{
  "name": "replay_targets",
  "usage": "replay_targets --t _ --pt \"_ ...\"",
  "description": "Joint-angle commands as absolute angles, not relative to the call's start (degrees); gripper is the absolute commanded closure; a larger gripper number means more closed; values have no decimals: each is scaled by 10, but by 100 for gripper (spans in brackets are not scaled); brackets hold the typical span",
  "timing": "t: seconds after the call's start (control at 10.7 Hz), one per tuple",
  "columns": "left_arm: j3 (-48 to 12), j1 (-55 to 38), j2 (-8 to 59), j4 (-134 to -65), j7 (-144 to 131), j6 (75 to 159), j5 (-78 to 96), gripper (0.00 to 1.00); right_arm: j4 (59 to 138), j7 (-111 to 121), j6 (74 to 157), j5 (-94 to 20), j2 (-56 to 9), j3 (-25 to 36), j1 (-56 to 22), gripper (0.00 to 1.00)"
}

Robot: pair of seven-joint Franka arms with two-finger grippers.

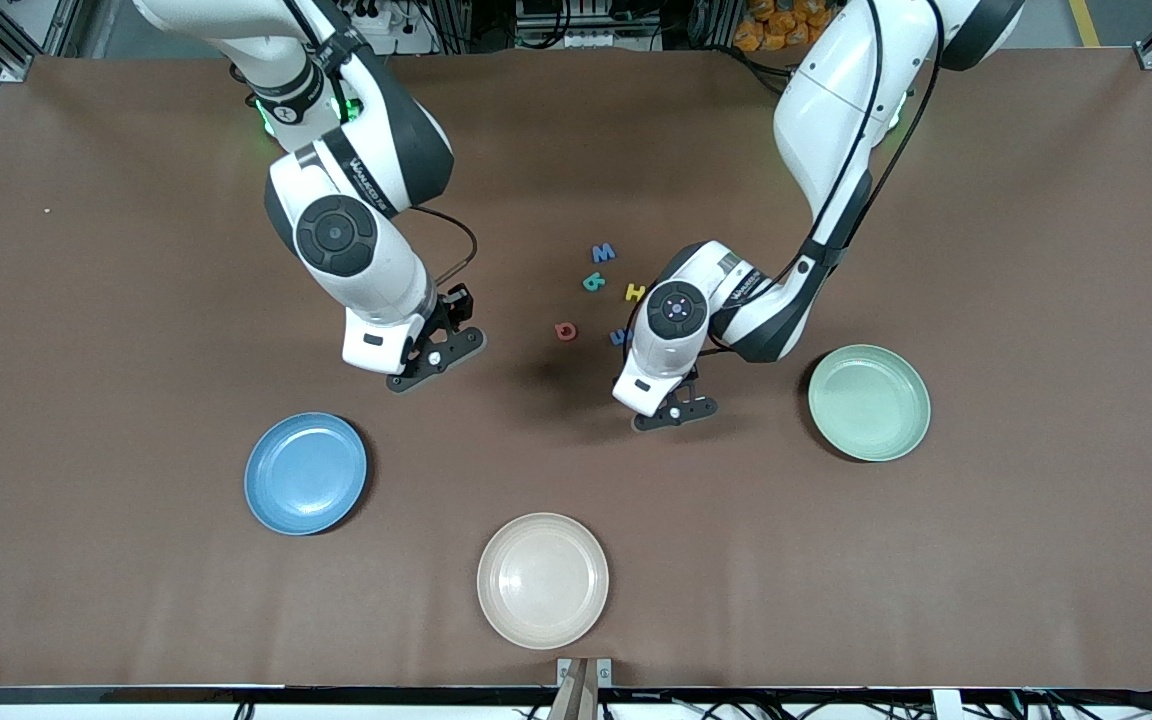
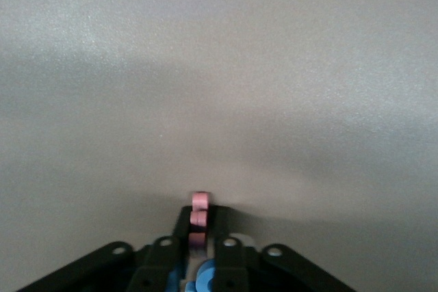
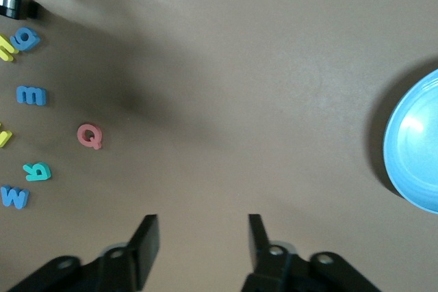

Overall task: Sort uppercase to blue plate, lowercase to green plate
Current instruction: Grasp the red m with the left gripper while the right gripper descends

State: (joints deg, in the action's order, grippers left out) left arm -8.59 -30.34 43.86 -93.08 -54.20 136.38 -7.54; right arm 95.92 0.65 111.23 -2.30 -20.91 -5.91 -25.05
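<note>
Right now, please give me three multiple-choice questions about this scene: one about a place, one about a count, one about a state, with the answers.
1. Where is the cream plate compared with the blue plate?
A. nearer the front camera
B. farther from it
C. stacked on it

2. How many plates are on the table?
A. two
B. three
C. four

3. What is the left gripper doing?
A. open over the green plate
B. open, holding nothing
C. shut on a pink letter

Answers:
1. A, the cream plate lies lower in the front view.
2. B, blue, cream and the green plate.
3. C, the pink letter stands pinched between its fingers.
</note>
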Motion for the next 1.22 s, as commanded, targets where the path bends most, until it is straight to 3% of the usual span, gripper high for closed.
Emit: replay_targets --t 0.0,0.75,1.12 --pt "-81 -306 445 -933 -555 1356 -96 100 962 3 1117 -25 -208 -61 -250 25" --pt "-83 -207 360 -932 -319 1199 -96 100 960 -64 1169 -25 -235 -61 -293 24" --pt "-83 -117 312 -952 -173 1138 -96 100 960 -90 1242 0 -278 -62 -349 14"
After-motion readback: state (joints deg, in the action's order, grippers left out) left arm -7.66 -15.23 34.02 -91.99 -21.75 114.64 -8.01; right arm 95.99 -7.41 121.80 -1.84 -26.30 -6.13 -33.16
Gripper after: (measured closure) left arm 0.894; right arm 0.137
